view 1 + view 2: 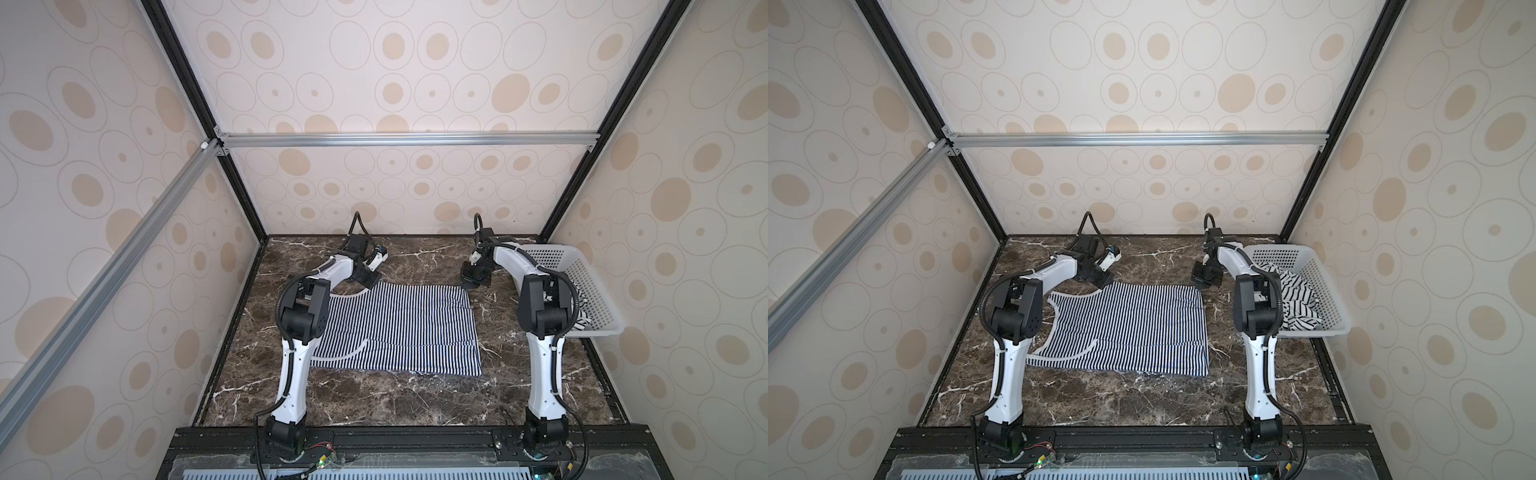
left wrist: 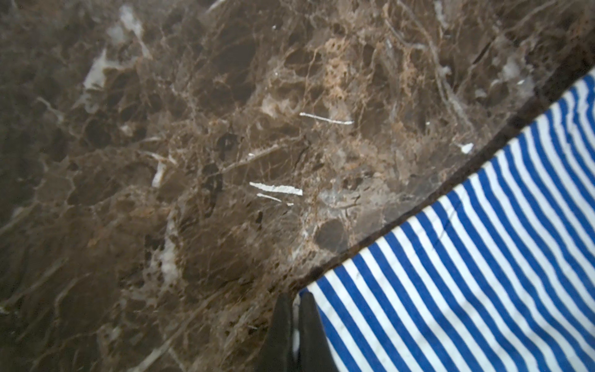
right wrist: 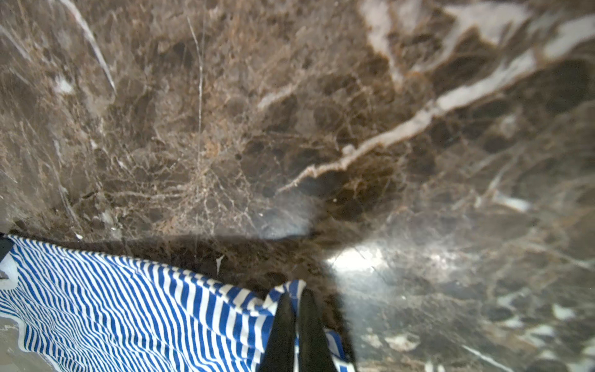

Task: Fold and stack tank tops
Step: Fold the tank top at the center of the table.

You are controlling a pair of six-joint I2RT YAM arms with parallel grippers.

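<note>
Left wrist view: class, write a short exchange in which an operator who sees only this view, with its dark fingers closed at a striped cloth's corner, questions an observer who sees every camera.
Operator: My left gripper pinches a corner of the navy-striped tank top. What is the other arm doing?
Observer: The right gripper is shut on that top's other far corner, and the cloth bunches up around its fingers.
Operator: Where is the second top?
Observer: The white tank top with black stripes lies crumpled in the basket on the robot's right.
</note>
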